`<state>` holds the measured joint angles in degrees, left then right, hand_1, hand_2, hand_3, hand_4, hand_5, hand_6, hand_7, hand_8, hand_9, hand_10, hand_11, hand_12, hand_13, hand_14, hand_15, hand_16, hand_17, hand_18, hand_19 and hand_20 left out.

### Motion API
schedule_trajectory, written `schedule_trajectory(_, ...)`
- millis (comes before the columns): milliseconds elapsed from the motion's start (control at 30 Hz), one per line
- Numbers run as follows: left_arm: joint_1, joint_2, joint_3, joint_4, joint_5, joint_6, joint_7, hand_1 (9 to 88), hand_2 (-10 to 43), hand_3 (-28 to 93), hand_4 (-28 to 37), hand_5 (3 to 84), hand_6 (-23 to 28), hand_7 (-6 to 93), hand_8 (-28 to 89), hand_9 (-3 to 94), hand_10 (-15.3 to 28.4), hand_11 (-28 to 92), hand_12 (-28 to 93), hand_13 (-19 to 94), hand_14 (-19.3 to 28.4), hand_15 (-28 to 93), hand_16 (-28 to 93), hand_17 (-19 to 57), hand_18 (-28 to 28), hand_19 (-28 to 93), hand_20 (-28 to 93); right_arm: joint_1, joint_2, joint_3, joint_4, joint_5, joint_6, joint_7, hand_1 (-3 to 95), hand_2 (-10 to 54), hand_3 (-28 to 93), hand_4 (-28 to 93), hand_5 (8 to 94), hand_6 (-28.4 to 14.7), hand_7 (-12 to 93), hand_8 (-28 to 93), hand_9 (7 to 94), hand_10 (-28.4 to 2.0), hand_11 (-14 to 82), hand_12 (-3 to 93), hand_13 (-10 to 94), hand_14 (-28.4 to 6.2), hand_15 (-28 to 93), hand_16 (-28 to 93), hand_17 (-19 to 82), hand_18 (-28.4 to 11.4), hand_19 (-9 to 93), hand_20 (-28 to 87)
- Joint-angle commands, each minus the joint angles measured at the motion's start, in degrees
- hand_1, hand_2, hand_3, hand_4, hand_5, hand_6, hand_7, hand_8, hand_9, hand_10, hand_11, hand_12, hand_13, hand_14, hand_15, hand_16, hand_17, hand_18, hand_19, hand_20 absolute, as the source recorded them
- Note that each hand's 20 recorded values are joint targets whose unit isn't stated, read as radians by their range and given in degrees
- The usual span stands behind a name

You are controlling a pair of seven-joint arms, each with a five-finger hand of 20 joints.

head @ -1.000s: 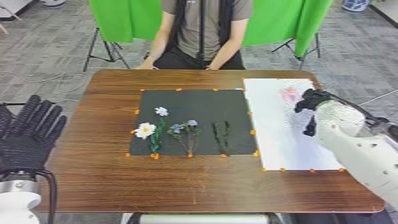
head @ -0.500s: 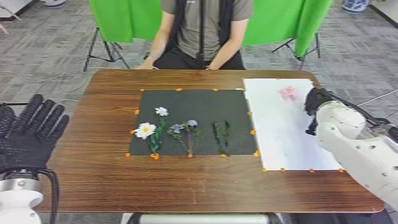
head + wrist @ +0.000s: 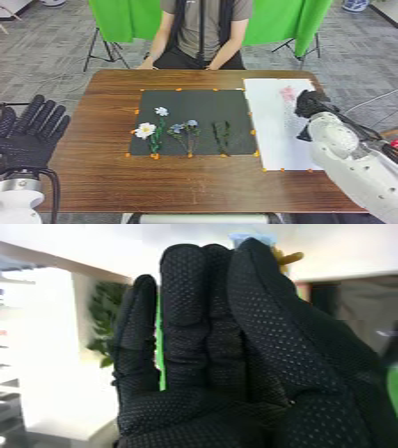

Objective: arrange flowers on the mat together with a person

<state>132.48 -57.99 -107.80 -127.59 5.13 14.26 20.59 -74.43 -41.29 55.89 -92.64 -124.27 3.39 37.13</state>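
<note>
Over the white sheet (image 3: 282,145), toward its right edge, my right hand (image 3: 313,106) is held near the pink flower (image 3: 288,93), which lies at the sheet's far end. In the right wrist view the right hand (image 3: 204,374) has its fingers closed together, and something small shows at the fingertips. My left hand (image 3: 34,132) is open, fingers straight, at the table's left side. The black mat (image 3: 191,100) bears a large white flower (image 3: 145,131), a small white flower (image 3: 161,111), bluish flowers (image 3: 177,128) and dark green stems (image 3: 221,137), side by side in its near half.
A person's hands (image 3: 211,67) rest at the far edge of the brown table (image 3: 204,187). Orange tape pieces (image 3: 253,132) line the mat and sheet. A green curtain (image 3: 271,30) hangs behind the person.
My right hand has shifted slightly toward the near side and a little left over the sheet, its forearm moving as well. The flowers and my left hand stay put.
</note>
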Motion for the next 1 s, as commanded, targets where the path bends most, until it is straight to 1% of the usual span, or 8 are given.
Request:
schedule_trajectory(33,0.71,0.49,-0.1,0.86,-0.46,1.02,-0.29,24.3,12.3,71,-28.3,42.2,7.3,11.6,-9,34.6,13.1,15,7,23,12.9,23,-6,-5.3,11.1,28,10,4.18,-2.47,-6.4,-8.88,-7.08,2.44,-2.42,61.9,-9.4,68,-28,63.5,2.4,48,0,75.0,-8.1,19.5,51.5,63,-3.8,42,46,29,-17.4,71,39)
schedule_trajectory(67,0.42,0.58,0.09,0.95,-0.6,1.06,-0.53,24.3,12.3,71,-28.3,42.2,7.3,11.6,-9,34.6,13.1,15,7,23,13.0,23,-6,-5.3,11.1,28,10,5.28,-3.25,-7.94,-9.13,-7.16,3.21,-2.46,61.8,-9.4,68,-28,63.5,2.4,48,0,74.8,-8.2,19.3,51.5,63,-3.8,42,46,29,-17.4,71,39)
schedule_trajectory(133,0.35,0.7,0.29,1.02,-0.04,0.46,-1.02,24.3,12.3,71,-28.3,42.2,7.3,11.7,-9,34.6,13.0,15,7,23,13.0,23,-6,-5.3,11.1,28,10,7.15,-4.94,-10.13,-9.55,-7.51,2.64,-3.53,61.7,-9.5,68,-28,63.4,2.3,48,0,74.8,-8.0,19.0,51.2,63,-3.8,42,46,29,-17.5,71,39)
schedule_trajectory(367,0.25,0.94,0.84,1.12,-0.29,0.25,-0.67,24.3,12.3,71,-28.3,42.1,7.3,11.6,-9,34.5,13.0,15,7,23,13.0,23,-6,-5.2,11.0,27,10,13.59,-7.71,-19.05,-7.26,-6.09,0.54,-6.76,60.9,-9.4,68,-28,63.1,2.2,47,0,74.3,-8.1,18.4,51.2,63,-3.6,41,45,29,-17.4,71,39)
schedule_trajectory(467,0.33,0.41,0.73,1.54,0.45,-0.68,-1.69,24.3,12.3,71,-28.3,42.0,7.3,11.5,-9,34.4,13.0,15,7,23,12.9,23,-6,-5.2,11.0,27,10,15.03,-7.71,-22.3,-6.53,-4.25,1.09,-6.89,60.7,-9.4,68,-28,62.6,2.3,47,0,74.1,-8.0,18.2,51.1,62,-3.6,41,45,29,-17.4,70,39)
schedule_trajectory(667,0.96,-0.06,0.36,1.52,0.82,-1.74,-2.23,24.4,11.6,71,-28.3,41.6,7.4,11.2,-9,34.1,12.8,14,7,23,13.1,23,-6,-4.9,10.9,26,10,18.68,-6.43,-29.29,-5.1,-4.8,0.88,-7.57,60.1,-9.5,69,-28,61.8,2.0,46,-1,73.1,-8.2,17.4,50.2,61,-3.6,40,45,29,-17.2,70,39)
schedule_trajectory(833,1.14,-0.3,0.13,1.61,0.84,-1.21,-2.42,24.5,11.4,71,-28.3,41.5,7.5,11.1,-9,34.0,12.8,14,7,23,13.1,22,-6,-4.9,10.9,26,10,19.03,-6.31,-29.95,-4.29,-5.42,1.86,-7.21,60.4,-9.5,68,-28,61.6,2.0,46,-1,73.0,-8.2,17.4,50.0,61,-3.5,40,45,29,-17.1,70,39)
schedule_trajectory(1000,0.99,-0.45,0.22,1.74,-0.19,-0.93,-2.66,24.5,11.3,71,-28.3,41.6,7.6,11.0,-9,34.1,12.8,14,8,23,13.2,22,-5,-5.0,11.0,26,10,17.64,-6.05,-28.62,-4.27,-5.59,4.83,-6.54,60.6,-9.5,69,-28,60.6,2.2,46,-1,70.4,-7.5,16.8,49.2,58,-3.5,40,44,29,-16.9,71,38)
